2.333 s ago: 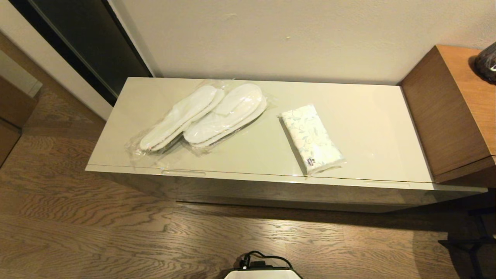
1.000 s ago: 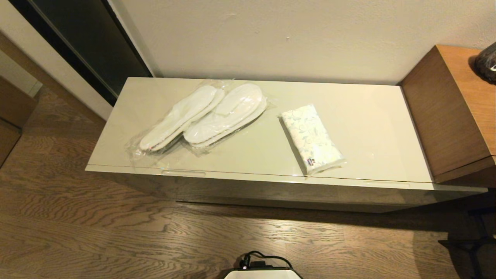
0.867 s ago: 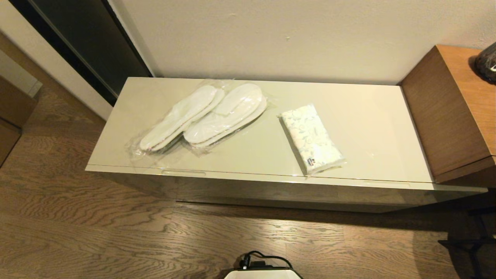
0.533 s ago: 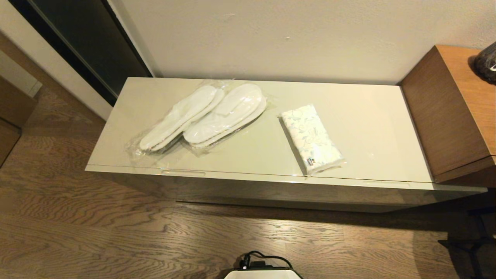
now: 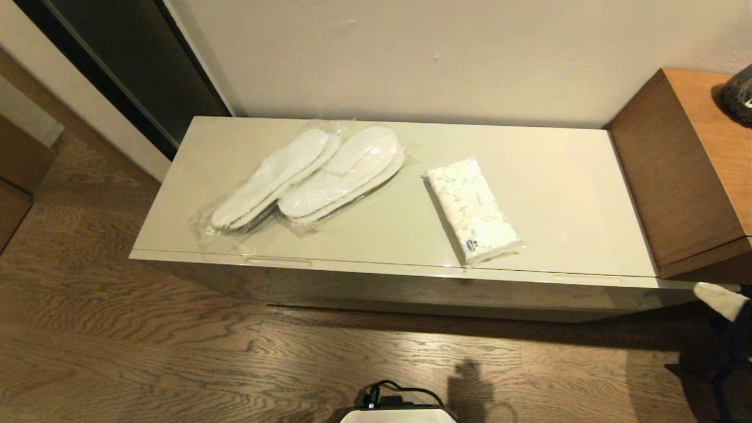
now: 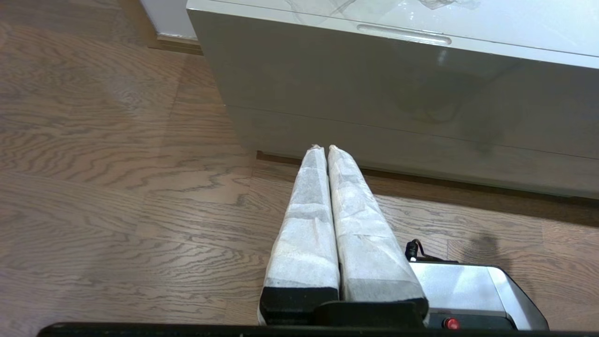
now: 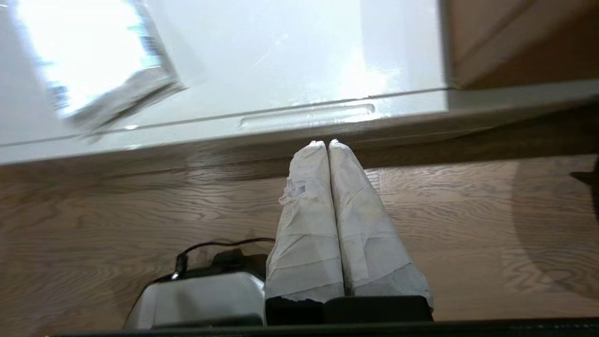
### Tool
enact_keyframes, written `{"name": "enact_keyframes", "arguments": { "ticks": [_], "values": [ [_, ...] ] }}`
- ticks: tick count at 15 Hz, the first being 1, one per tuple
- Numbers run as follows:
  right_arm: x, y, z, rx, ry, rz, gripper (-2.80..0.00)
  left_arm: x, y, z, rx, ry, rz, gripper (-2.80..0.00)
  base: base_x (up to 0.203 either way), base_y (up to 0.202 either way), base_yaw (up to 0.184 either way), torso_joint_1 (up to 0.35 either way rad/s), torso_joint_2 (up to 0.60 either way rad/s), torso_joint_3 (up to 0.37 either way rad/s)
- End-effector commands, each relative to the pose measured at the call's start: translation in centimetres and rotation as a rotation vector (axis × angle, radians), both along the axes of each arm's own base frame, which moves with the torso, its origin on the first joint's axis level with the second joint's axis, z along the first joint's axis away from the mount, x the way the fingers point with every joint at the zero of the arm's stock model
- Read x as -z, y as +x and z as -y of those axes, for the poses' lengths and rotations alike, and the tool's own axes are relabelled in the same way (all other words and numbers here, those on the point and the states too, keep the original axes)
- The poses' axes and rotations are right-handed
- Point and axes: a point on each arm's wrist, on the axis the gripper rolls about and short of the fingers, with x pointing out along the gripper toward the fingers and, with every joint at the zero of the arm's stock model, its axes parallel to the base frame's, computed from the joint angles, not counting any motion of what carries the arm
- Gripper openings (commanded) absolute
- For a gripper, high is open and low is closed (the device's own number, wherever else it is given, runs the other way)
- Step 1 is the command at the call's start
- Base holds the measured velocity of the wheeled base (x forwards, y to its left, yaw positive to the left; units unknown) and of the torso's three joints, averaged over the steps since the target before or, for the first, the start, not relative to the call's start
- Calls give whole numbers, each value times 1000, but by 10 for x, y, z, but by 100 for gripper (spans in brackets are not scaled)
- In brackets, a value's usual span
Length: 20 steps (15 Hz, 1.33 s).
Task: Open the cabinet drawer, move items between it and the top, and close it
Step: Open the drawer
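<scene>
Two clear-wrapped pairs of white slippers (image 5: 273, 176) (image 5: 346, 176) lie side by side on the left half of the glossy cream top (image 5: 564, 182). The floral tissue pack (image 5: 473, 208) lies right of centre, its near end at the front edge; it also shows in the right wrist view as a bright tissue pack (image 7: 93, 61). The cabinet drawer (image 5: 411, 288) below is closed, with a notch (image 7: 306, 116) near its right end and another notch (image 6: 403, 34) near its left end. My right gripper (image 7: 326, 144) is shut and empty, low in front of the cabinet's right end. My left gripper (image 6: 325, 148) is shut and empty above the floor.
A taller brown wooden unit (image 5: 687, 170) abuts the cabinet's right end, with a dark object (image 5: 739, 94) on it. A black stand (image 5: 717, 370) is on the floor at the lower right. My base (image 5: 399, 414) sits on the wooden floor before the cabinet.
The white tip of my right gripper has come into the head view at the right edge, and a new shadow falls on the floor near my base. Slippers, tissue pack and drawer have not moved.
</scene>
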Motion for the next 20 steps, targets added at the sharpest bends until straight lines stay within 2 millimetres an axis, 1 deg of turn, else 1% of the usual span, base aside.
{"name": "enact_keyframes", "arguments": {
  "ticks": [1, 2, 4, 5, 6, 7, 8, 9, 10, 17, 20],
  "values": [
    [39, 60, -1, -2, 3, -74, -280, 0, 0, 0, -1, -1, -1, -280, 0, 0, 0, 0, 0, 0],
    [54, 73, -2, 0, 5, -66, -280, 0, 0, 0, -1, -1, -1, -280, 0, 0, 0, 0, 0, 0],
    [85, 89, -4, 24, 9, -82, -280, 0, 0, 0, -1, -1, -1, -280, 0, 0, 0, 0, 0, 0],
    [92, 94, -5, 41, 12, -56, -280, 0, 0, 0, -1, -1, -1, -280, 0, 0, 0, 0, 0, 0],
    [92, 98, -7, 53, 27, -19, -280, 0, 0, 0, -1, -1, -1, -280, 0, 0, 0, 0, 0, 0],
    [88, 107, -9, 69, 42, 24, -280, 0, 0, 0, -1, -1, -1, -280, 0, 0, 0, 0, 0, 0],
    [87, 115, -11, 100, 48, 43, -280, 0, 0, 0, -1, -1, -1, -280, 0, 0, 0, 0, 0, 0],
    [89, 117, -12, 110, 53, 41, -280, 0, 0, 0, -1, -1, -1, -280, 0, 0, 0, 0, 0, 0],
    [95, 119, -13, 113, 57, 20, -280, 0, 0, 0, -1, -1, -1, -280, 0, 0, 0, 0, 0, 0],
    [99, 115, -26, 95, 71, -2, -280, 0, 0, 0, -1, -1, -1, -280, 0, 0, 0, 0, 0, 0],
    [107, 115, -29, 107, 113, -34, -280, 0, 0, 0, -1, -1, -2, -280, 0, 0, 0, 0, 0, 0]
  ]
}}
